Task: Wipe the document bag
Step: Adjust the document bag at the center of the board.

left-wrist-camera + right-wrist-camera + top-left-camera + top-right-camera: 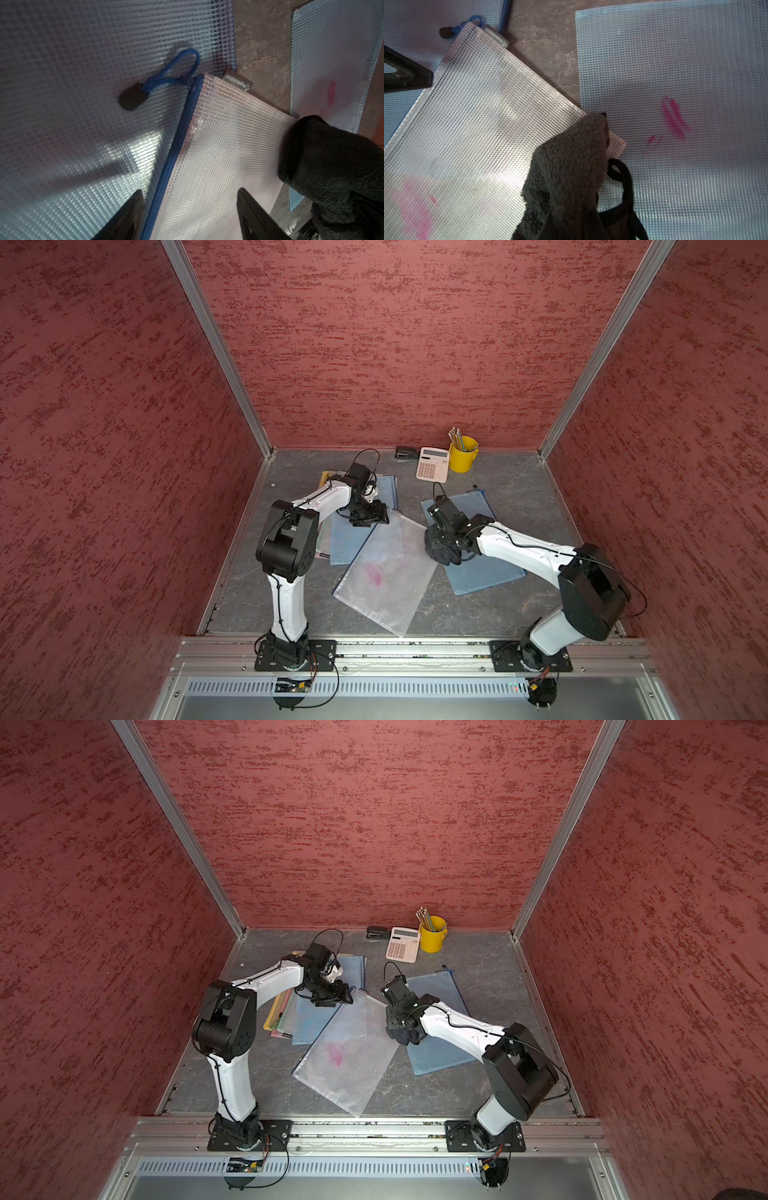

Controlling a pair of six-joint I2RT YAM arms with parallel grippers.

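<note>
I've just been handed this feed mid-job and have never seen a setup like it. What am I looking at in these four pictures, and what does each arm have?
Two white-and-black robot arms stand on a rail at the near edge of a grey table with red walls. Two pictures look down from overhead and are nearly alike. The other two come from a camera on each arm's wrist.

In both top views a clear mesh document bag with a pink smear lies in the middle. It sits between a blue bag and a pile of more bags. At the back are a stapler, a calculator and a yellow cup of pencils.

The left claw is open over the clear bag's zipper edge. The right claw is shut on a dark cloth at the clear bag's corner, away from the smear.
</note>
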